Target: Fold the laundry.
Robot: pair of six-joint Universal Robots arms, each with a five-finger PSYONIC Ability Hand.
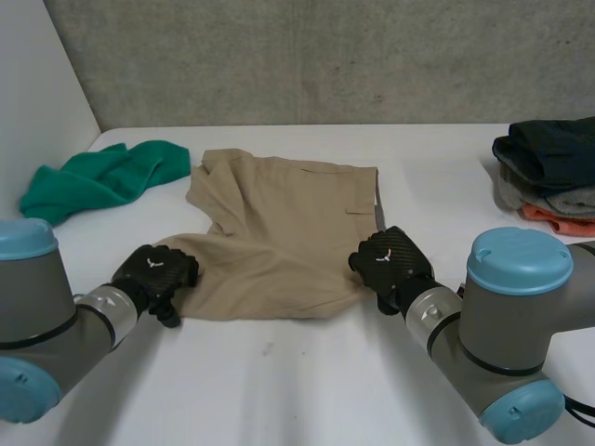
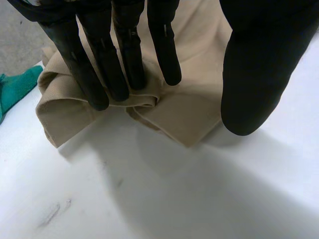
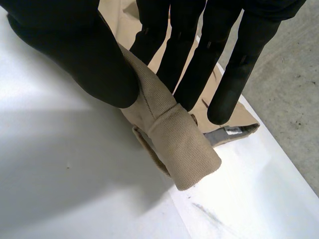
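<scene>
From my end there's one pair of beige shorts lying mostly flat in the middle of the white table, and both hands are on its near edge, one at each corner. The left hand is at the near left corner. In its wrist view the fingers are straight with their tips pressing down on a bunched fold of the fabric, and the thumb is held well apart from them, just beside the cloth's corner, so nothing is grabbed on that side. The right hand is at the near right corner, and this one does have a grip: the thumb and fingers are clamped on a thick fold of the shorts, with a rolled bit of fabric sticking out past them, lifted off the table. Other stuff on the table: one crumpled green cloth at the far left, almost touching the shorts, and one stack of folded clothes at the far right. I count three pieces in it, dark on top, grey under that, orange at the bottom.
</scene>
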